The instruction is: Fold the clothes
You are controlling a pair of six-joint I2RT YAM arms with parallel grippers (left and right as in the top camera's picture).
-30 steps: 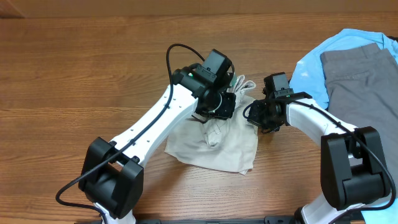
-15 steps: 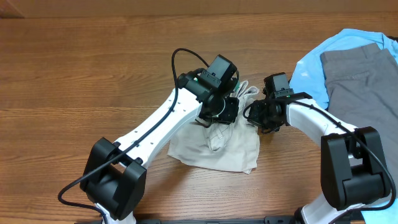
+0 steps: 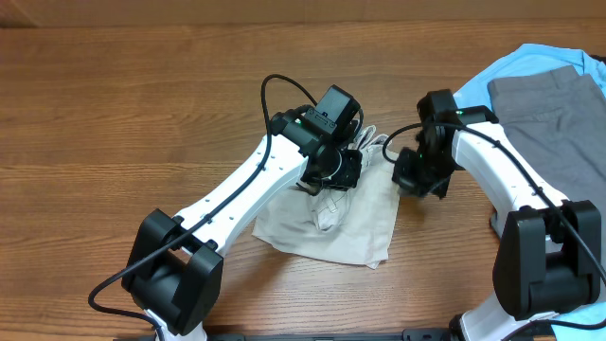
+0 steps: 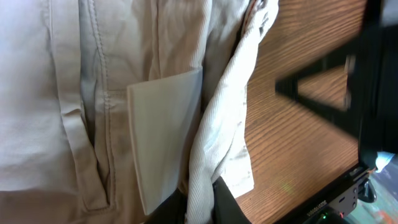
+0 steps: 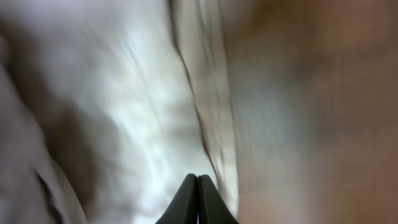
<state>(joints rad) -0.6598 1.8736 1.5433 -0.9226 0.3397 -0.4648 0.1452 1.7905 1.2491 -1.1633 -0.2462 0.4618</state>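
Overhead, your shorts (image 3: 331, 223) lay crumpled on the bench (image 3: 114, 123) near its middle, between the two arms. Your left pincer (image 3: 330, 182) sat over their upper edge and hid it. Your right pincer (image 3: 418, 180) hung at their right edge. Off to the right, a blue shirt (image 3: 530, 59) lay spread with grey trousers (image 3: 554, 123) on top of it, both apart from the shorts. A black cable (image 3: 264, 95) looped above the left arm. From the left wrist, you had the jaws clamped narrow on a twisted fold of the shorts, beside a white tag (image 4: 165, 134) and a seam. From the right wrist, badly blurred, the jaws were pressed tight together over pale cloth; whether they nipped any of it, you could not tell.
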